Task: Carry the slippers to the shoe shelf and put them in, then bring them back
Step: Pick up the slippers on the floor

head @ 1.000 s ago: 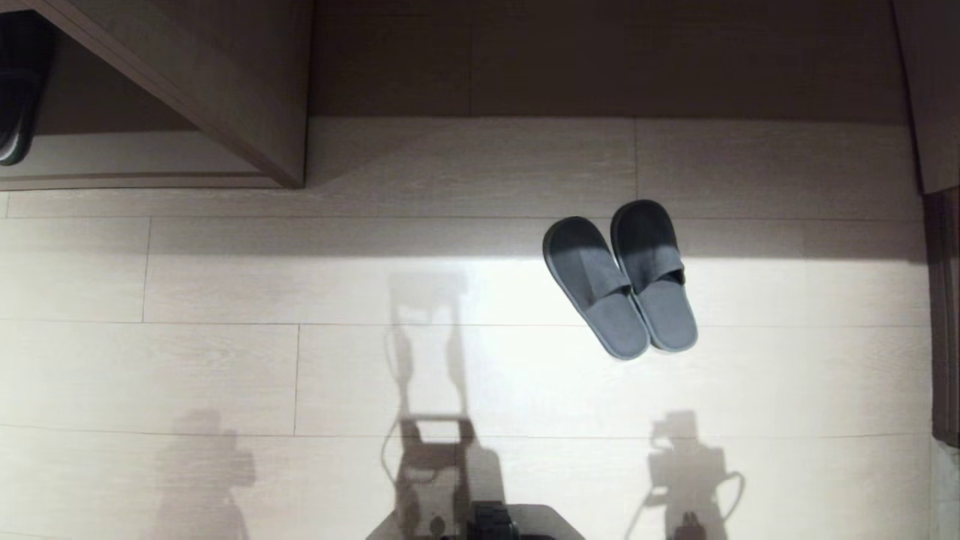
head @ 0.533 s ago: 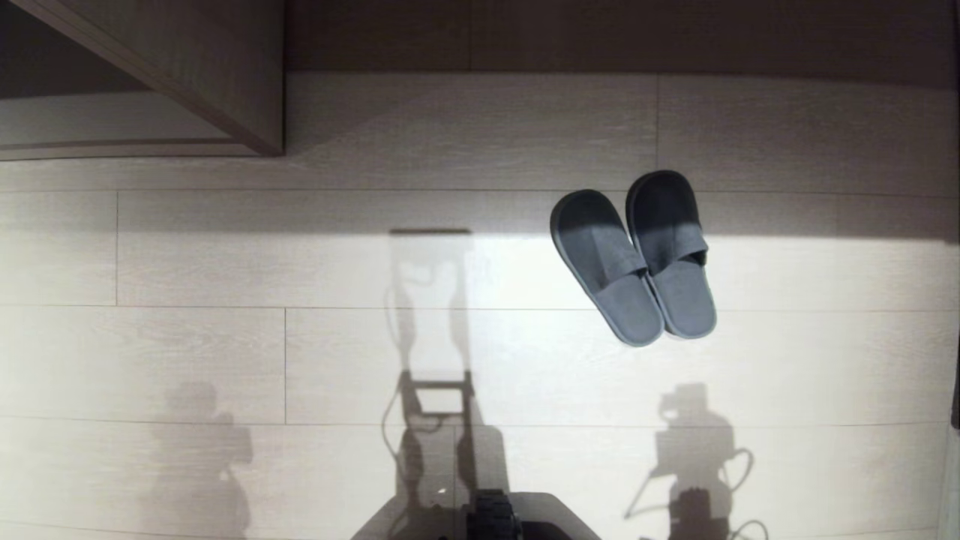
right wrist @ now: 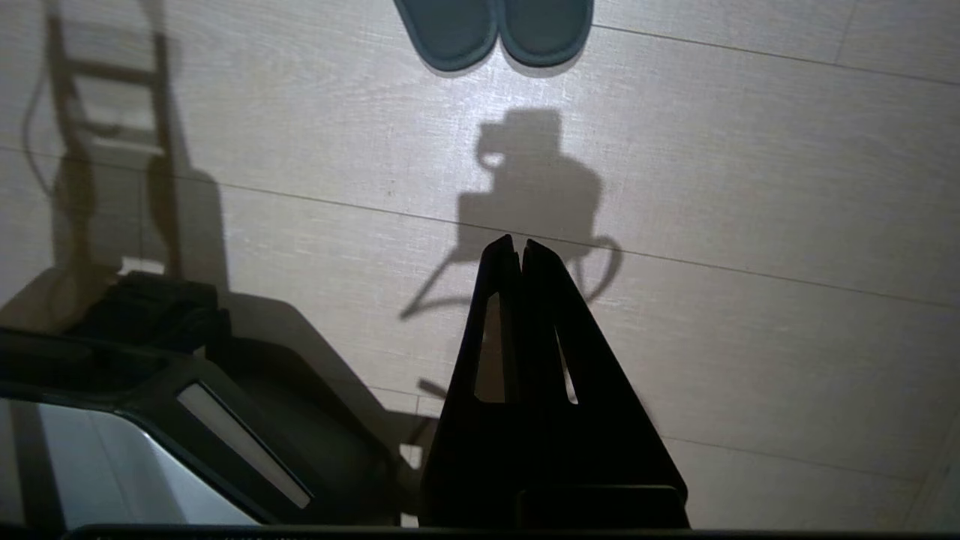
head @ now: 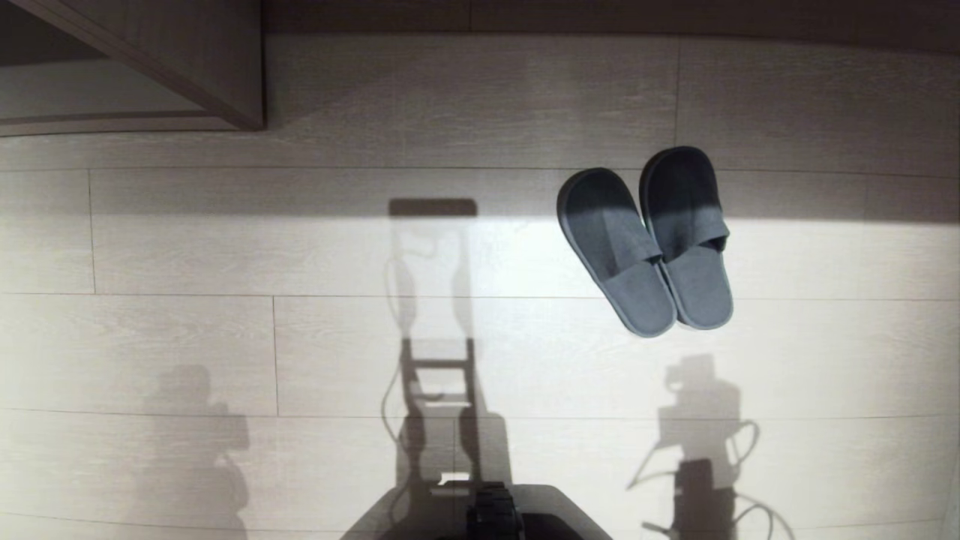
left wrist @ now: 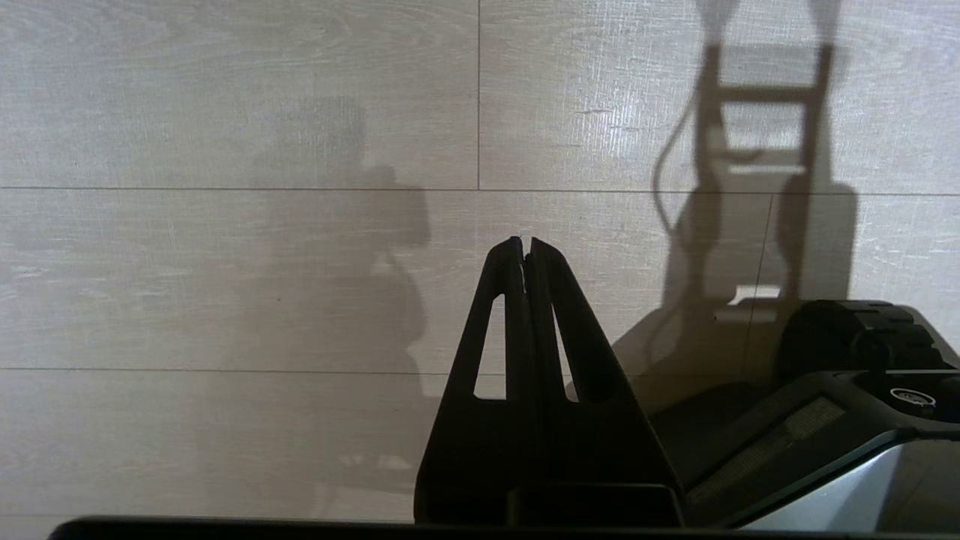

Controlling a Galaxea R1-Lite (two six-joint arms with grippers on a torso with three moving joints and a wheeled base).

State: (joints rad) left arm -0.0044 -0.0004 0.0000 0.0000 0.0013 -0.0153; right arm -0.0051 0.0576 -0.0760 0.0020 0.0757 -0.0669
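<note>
Floor view shifted, slippers unmoved

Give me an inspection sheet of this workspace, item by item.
Surface: pale wood-grain plank floor, brightly lit, crossed by shadows.
Job's things: pair of soft grey-blue backless slippers side by side on the floor; pale wood-grain shoe shelf at far left.
Clutter: nothing seen.
Grippers: left gripper and right gripper, jaws shut, empty, above the floor.
Cables: only cable shadows.
Surroundings: dark wall base; robot base.
</note>
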